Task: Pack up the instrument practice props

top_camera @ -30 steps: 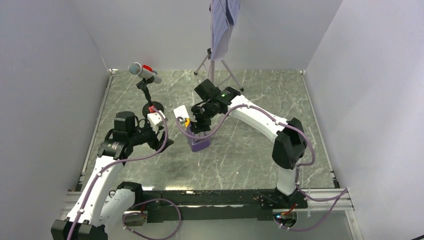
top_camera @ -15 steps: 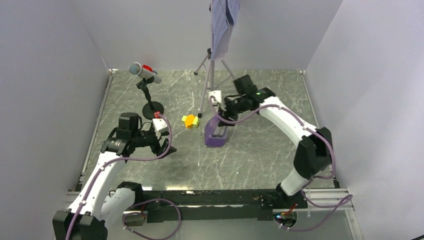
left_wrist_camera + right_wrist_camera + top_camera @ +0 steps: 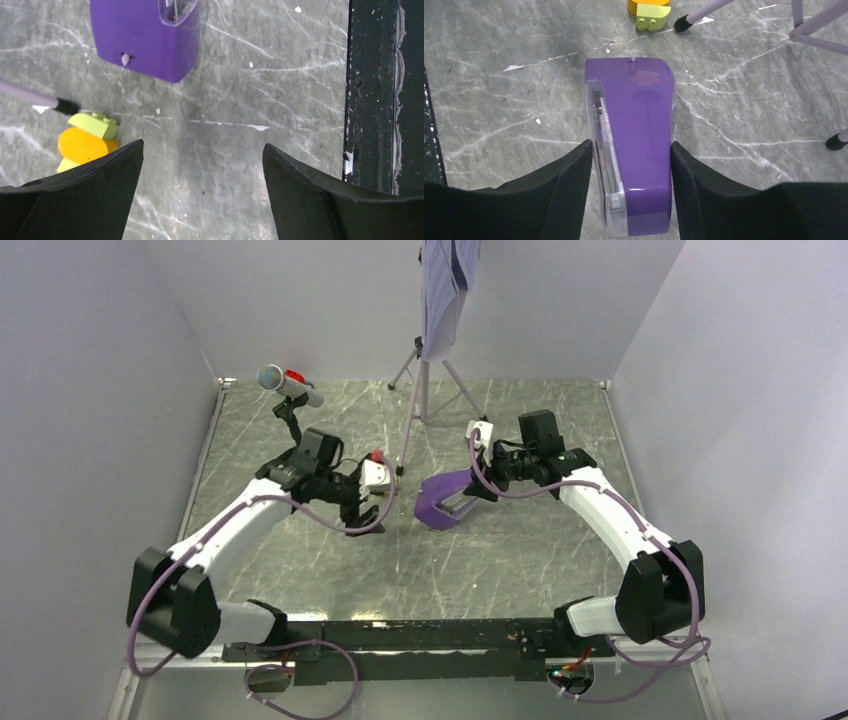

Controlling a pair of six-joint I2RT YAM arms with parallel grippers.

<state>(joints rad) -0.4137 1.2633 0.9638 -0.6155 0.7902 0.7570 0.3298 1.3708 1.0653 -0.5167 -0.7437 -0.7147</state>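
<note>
Nearest you, mid-table, the purple metronome point(image 3: 443, 503) is held on its side. Its long axis runs straight out from your right gripper point(image 3: 466, 496) toward the left arm, and the wide end with the white nub leads. In the right wrist view the clear window face sits on the left side of the purple body. Your right gripper is clamped on it: the two black fingers point(image 3: 569, 185) press the long sides near the narrow end, jaws about halfway apart. From these views you cannot tell whether the metronome rests on the grey marble table point(image 3: 520, 560) or hangs just above it.

Your left gripper point(image 3: 372, 508) faces it from the other side, jaws spread wide with only bare table between them, touching nothing.

Just past the metronome's nub end sits the orange-and-yellow-green block point(image 3: 650, 10), close to the left gripper's finger in the left wrist view. A black-capped foot of the music stand point(image 3: 424, 380) is down right beside that block.

Further back on the left, the silver microphone point(image 3: 285, 383) tilts on its black stand. At the far wall the music stand is upright with sheet-music pages point(image 3: 441, 290) hanging from it.
</note>
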